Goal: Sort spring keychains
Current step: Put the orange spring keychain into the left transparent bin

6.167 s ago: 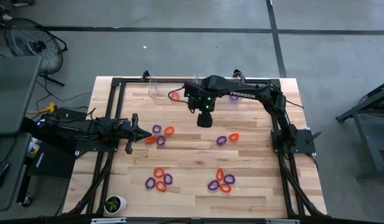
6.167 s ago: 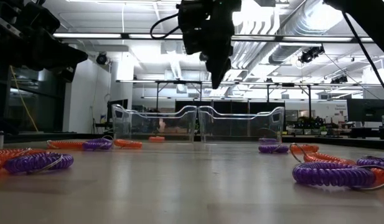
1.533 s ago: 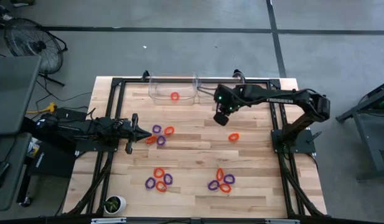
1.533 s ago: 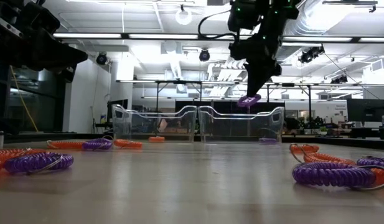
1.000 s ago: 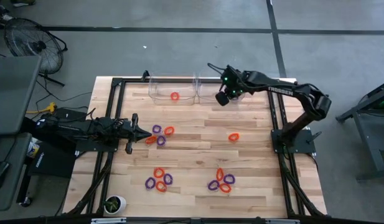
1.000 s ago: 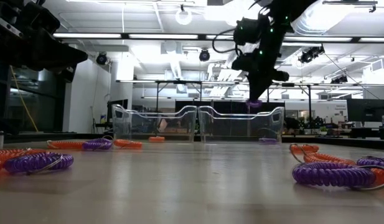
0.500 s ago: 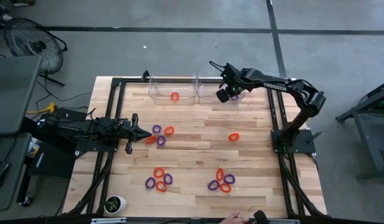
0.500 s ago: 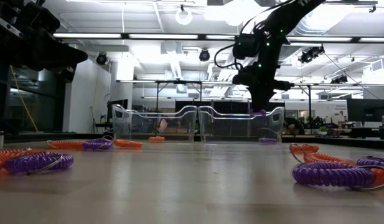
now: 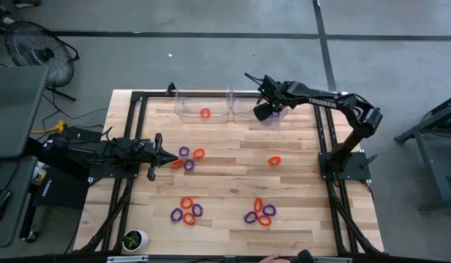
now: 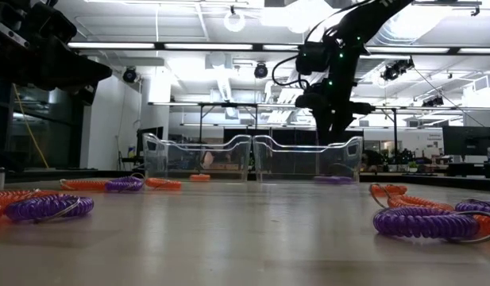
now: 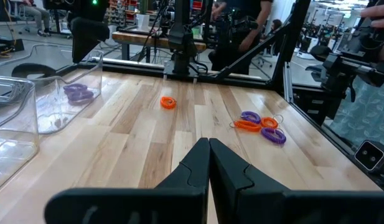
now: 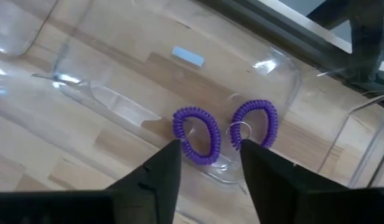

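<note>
While your right claw (image 12: 205,163) hangs open and empty over the right clear bin (image 9: 248,109), two purple keychains (image 12: 196,134) lie just under it. The lone orange keychain (image 9: 275,161) lies in front of that claw on the desk (image 9: 225,183), nearer it than the shut left claw (image 9: 169,155).

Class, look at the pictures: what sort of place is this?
Probably a robotics lab or workshop: a wooden bench framed in black metal, long ceiling lights and ducts, and more benches and equipment behind.

In the high view, the right hand (image 9: 264,112) partly hides the right bin's (image 9: 243,111) purple keychains (image 12: 224,132).
</note>
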